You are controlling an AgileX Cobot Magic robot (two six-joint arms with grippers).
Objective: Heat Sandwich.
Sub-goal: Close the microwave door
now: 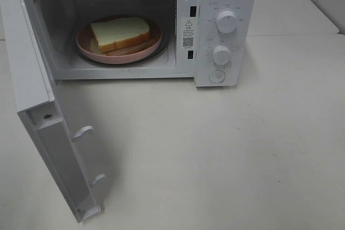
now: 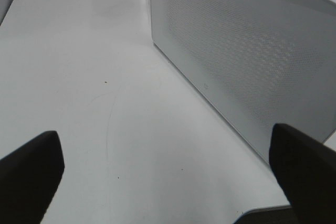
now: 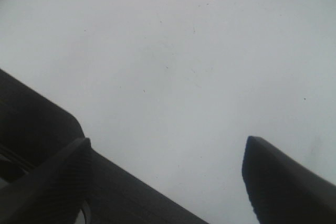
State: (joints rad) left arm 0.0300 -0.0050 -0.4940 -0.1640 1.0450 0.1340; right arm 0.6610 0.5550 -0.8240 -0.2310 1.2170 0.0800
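Observation:
The sandwich [image 1: 119, 34], thick white bread with tan crust, lies on a round pink plate [image 1: 86, 44] inside the open white microwave [image 1: 226, 4]. Its door [image 1: 38, 106] is swung wide toward the front left. Neither arm shows in the exterior high view. In the left wrist view my left gripper [image 2: 168, 174] is open, its black fingers [image 2: 29, 174] far apart over bare table, beside the door's perforated outer face [image 2: 247, 51]. My right gripper [image 3: 168, 177] is open above bare white table, with nothing between its fingers [image 3: 283, 182].
The microwave's two round knobs [image 1: 226, 21] and a button sit on its right panel. The open door juts far out over the front left of the white table [image 1: 226, 149]. A table seam and a tiled wall lie at the back right.

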